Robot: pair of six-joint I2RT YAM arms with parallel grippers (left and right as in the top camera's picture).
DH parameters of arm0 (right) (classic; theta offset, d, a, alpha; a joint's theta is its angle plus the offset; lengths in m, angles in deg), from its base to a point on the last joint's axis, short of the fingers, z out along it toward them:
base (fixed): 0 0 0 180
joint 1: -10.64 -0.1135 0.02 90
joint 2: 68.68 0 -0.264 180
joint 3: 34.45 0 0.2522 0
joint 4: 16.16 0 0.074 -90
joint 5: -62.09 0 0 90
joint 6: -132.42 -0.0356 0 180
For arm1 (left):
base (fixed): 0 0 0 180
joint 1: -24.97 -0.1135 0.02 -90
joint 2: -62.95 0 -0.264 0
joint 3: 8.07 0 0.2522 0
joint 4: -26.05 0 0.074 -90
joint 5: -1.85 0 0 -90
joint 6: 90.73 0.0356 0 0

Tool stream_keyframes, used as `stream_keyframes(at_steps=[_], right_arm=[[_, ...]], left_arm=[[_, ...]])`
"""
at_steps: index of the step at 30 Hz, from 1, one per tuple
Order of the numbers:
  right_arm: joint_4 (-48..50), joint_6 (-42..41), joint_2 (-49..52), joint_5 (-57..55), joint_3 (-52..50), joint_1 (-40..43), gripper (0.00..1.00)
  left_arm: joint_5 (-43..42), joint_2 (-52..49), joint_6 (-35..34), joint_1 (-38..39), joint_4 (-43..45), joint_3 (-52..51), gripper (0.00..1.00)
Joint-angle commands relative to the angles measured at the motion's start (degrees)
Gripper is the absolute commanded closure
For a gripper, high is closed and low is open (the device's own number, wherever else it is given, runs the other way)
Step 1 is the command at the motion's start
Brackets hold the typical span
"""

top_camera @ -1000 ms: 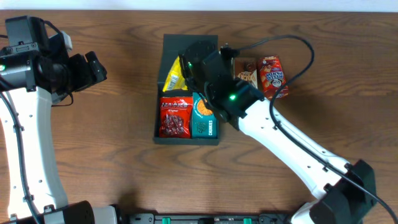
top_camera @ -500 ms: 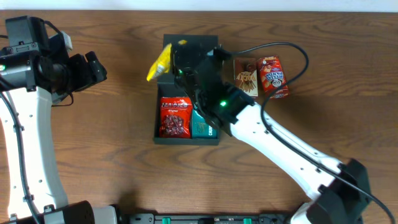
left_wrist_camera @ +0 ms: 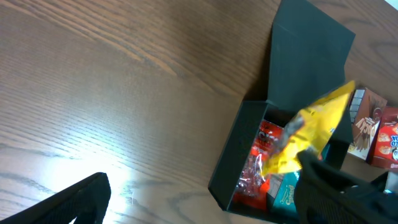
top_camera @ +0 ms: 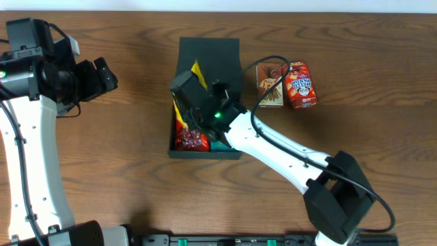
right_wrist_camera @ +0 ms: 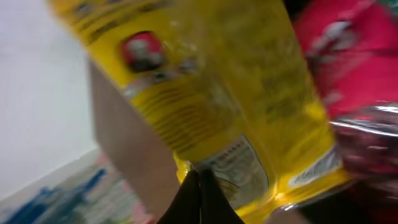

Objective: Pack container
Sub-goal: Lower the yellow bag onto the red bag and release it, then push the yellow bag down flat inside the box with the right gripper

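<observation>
The container (top_camera: 205,154) is a dark box in the middle of the table, its flap lid (top_camera: 208,51) open and lying flat behind it. My right gripper (top_camera: 186,96) hangs over the box's left half, shut on a yellow snack packet (top_camera: 198,71). In the right wrist view the fingertips (right_wrist_camera: 200,198) pinch the yellow packet (right_wrist_camera: 205,93) at its edge. A red packet (top_camera: 191,140) and a teal packet (top_camera: 220,145) lie inside the box. My left gripper (top_camera: 102,75) is open far to the left, holding nothing. The left wrist view shows the container (left_wrist_camera: 233,155) and the yellow packet (left_wrist_camera: 311,124) above it.
A brown carton (top_camera: 270,85) and a red carton (top_camera: 299,83) lie side by side on the wood right of the lid. The right arm (top_camera: 287,154) stretches from the front right across to the box. The left arm (top_camera: 27,150) stands along the left edge.
The right gripper has swung the yellow packet from the box's back out past its left rear corner, then down over the box's left side. The left arm has not moved.
</observation>
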State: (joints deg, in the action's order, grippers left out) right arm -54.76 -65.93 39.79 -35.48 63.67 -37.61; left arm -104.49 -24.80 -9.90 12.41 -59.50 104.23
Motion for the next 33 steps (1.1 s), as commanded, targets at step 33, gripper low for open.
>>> stream_keyframes(at_steps=[33], right_arm=[[-14.6,82.8,-1.5,13.9,0.1,-0.1,0.98]], left_arm=[[-0.2,-0.3,-0.3,-0.2,0.7,-0.3,0.04]])
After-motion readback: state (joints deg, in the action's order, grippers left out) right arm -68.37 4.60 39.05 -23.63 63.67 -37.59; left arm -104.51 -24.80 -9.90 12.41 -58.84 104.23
